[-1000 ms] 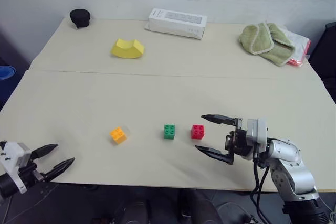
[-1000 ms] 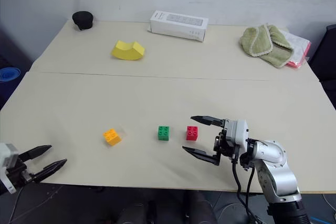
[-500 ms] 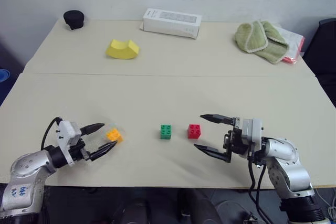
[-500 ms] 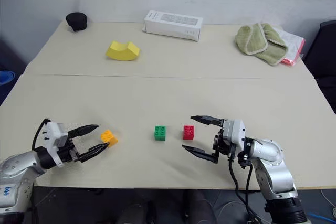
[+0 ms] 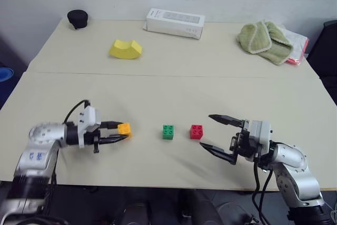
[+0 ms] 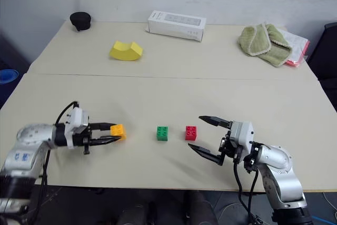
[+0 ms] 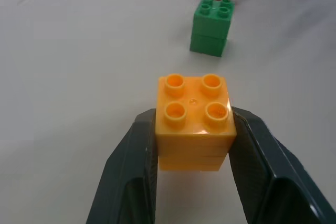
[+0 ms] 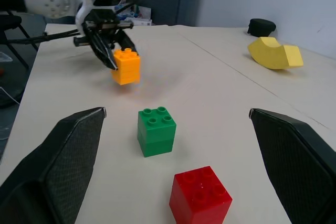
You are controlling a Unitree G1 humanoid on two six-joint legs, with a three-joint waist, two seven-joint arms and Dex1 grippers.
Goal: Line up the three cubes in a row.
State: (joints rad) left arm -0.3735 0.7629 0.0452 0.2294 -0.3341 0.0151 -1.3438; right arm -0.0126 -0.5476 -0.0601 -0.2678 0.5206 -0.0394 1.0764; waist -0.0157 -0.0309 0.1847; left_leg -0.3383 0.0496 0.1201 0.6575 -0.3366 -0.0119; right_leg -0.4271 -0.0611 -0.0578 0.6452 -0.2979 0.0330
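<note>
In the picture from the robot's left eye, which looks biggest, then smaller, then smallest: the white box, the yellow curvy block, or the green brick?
1. white box, the biggest.
2. yellow curvy block, in the middle.
3. green brick, the smallest, even though it sits nearest the camera of the three, so it really is the littlest.

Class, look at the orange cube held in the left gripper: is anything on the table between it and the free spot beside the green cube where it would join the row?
Nothing visible does. The left gripper is shut on the orange cube, and bare table lies between it and the green cube, with the red cube beyond.
</note>
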